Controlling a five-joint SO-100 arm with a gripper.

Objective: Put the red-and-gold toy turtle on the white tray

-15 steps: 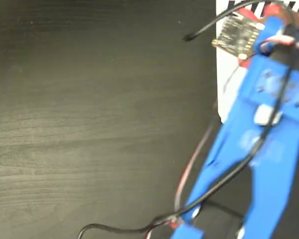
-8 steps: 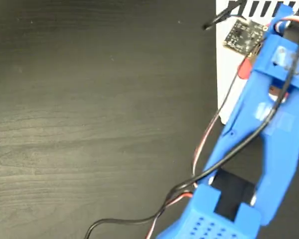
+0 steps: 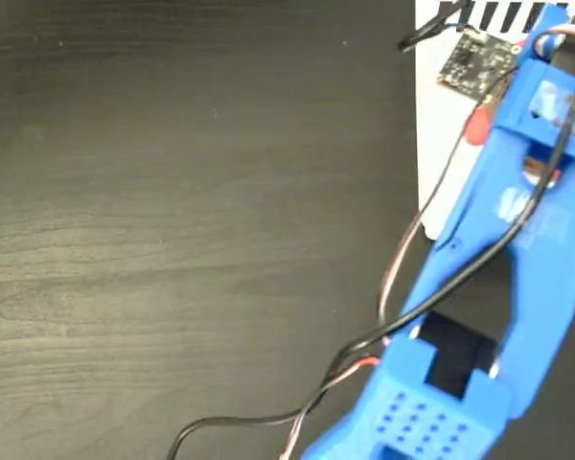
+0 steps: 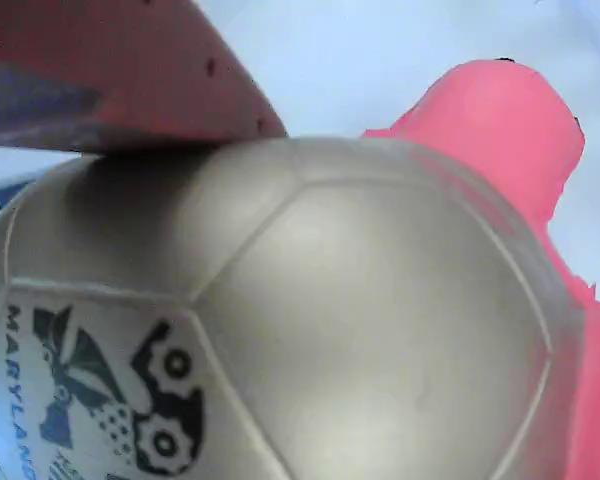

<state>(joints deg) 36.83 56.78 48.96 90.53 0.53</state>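
Where the wrist view is nearest, the red-and-gold toy turtle [image 4: 380, 330] fills the frame, its gold shell showing a dark printed mark and red parts at the right; a red gripper finger [image 4: 120, 70] presses on the shell from above, so the gripper appears clamped on it; in the fixed view the blue arm [image 3: 498, 259] reaches over the dark wooden table [image 3: 172, 230] to the white tray [image 3: 436, 134], a red bit of turtle showing above it.

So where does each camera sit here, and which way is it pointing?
Fixed view: overhead, facing straight down at the dark table and the white tray; the blue arm crosses it.
Wrist view: on the arm, pressed close to the turtle; a red finger of the tool lies on its shell.
Shared: the turtle's red.
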